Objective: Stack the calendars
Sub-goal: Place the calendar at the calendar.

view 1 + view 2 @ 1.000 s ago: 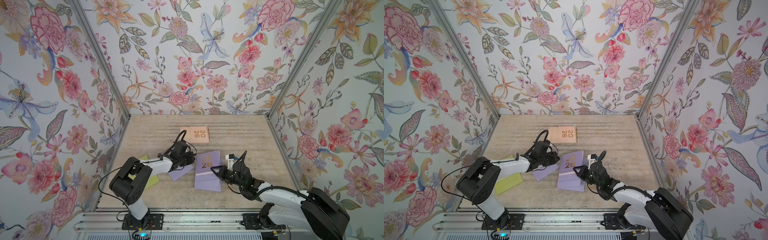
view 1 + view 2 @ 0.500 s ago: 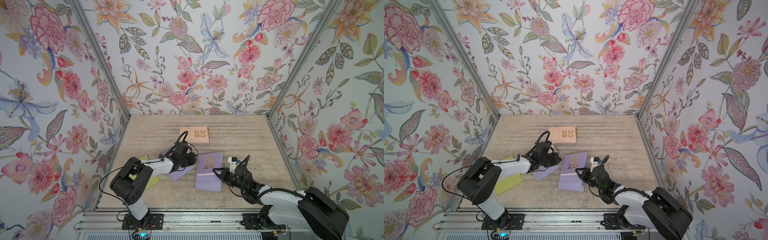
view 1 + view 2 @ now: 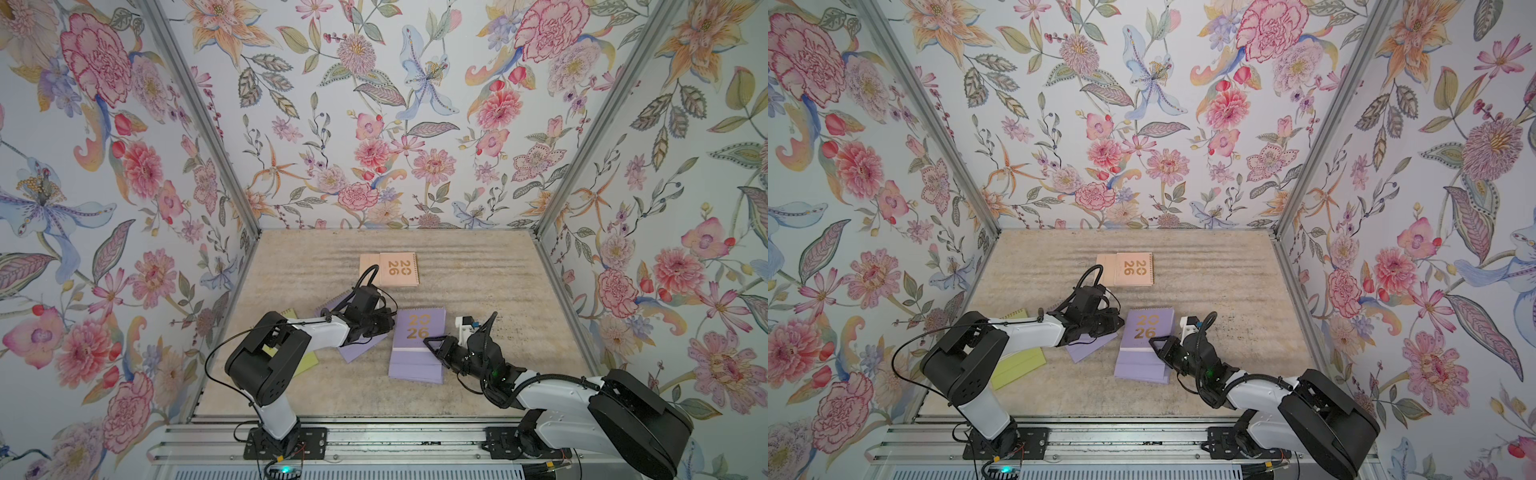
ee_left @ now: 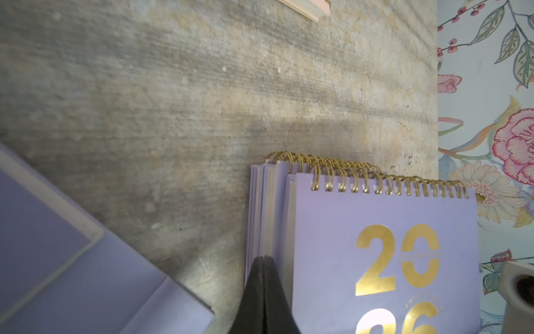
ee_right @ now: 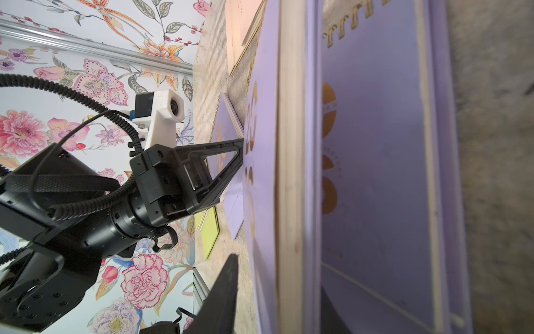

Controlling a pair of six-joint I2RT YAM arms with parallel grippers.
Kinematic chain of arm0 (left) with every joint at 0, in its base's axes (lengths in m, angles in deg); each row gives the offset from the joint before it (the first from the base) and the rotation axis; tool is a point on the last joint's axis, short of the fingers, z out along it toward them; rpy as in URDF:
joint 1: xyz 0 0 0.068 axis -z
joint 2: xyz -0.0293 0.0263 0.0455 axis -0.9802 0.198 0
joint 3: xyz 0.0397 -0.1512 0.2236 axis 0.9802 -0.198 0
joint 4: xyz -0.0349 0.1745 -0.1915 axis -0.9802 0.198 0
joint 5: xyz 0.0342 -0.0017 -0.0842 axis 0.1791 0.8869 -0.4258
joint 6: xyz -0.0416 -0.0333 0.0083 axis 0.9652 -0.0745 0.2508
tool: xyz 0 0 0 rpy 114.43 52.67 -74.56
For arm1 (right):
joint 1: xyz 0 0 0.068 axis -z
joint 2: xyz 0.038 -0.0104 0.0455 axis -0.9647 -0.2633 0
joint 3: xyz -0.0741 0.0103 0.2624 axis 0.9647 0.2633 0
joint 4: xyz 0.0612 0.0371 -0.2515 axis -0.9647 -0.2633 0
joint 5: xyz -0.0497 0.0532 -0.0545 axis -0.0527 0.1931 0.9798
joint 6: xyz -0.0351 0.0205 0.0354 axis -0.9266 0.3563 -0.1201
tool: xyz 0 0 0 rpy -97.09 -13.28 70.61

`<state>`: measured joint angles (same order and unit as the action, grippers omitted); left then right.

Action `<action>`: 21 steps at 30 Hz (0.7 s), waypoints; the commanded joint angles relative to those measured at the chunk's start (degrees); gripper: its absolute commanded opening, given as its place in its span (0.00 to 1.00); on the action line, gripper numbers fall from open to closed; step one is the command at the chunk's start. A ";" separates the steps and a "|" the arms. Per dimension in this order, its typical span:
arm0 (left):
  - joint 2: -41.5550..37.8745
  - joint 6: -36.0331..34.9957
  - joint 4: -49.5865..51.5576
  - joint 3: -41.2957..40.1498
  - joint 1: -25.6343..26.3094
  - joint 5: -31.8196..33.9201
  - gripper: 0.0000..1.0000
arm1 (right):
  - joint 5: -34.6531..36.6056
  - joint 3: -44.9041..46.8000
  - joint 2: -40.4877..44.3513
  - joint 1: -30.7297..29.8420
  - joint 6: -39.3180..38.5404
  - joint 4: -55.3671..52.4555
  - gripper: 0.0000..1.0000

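**Calendars: part stacked, three lying loose**

I find a purple stack (image 3: 415, 365) near the middle of the table (image 3: 478, 270), toward the front, in both top views. Its top calendar (image 3: 420, 328) lies face up with the gold "2026" showing. The calendars' longer bases stick out at the front. I cannot count the layers with certainty; the left wrist view shows at least two sets of gold rings.

Left claw (image 3: 390, 325): fully closed, holding nothing. Its joined fingertips (image 4: 264, 269) sit against the left side edge of the stack.

Right claw (image 3: 430, 344): at the right side of the stack, jaws parted a little way, astride the edge of the top calendar. In the right wrist view one finger (image 5: 228, 289) stands clear of the cover, with table showing between. The other is mostly hidden beneath that cover. I see nothing clamped.

Outside the stack:
- The loose purple calendar (image 3: 361, 351) lies askew under the left arm (image 3: 324, 328), just beside the stack on its left.
- The yellow-green calendar (image 3: 1017, 365) lies near the left wall, partly covered by that arm.
- The peach calendar (image 3: 390, 270) lies flat toward the back, well apart from the stack.
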<state>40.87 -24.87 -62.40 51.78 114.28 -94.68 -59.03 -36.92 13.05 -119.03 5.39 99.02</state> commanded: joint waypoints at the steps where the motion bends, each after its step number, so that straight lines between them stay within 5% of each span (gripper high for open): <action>1: 0.58 0.87 -0.52 -0.01 0.68 0.44 0.00 | 1.97 0.57 1.95 -0.33 0.48 -2.53 0.35; 21: 0.20 1.22 0.97 -0.45 1.46 2.03 0.00 | 2.97 2.12 9.64 4.98 0.94 -15.01 0.44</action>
<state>40.92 -24.28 -62.29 51.78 115.05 -94.44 -55.91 -35.30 21.00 -115.14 6.00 86.22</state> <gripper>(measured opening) 0.047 0.433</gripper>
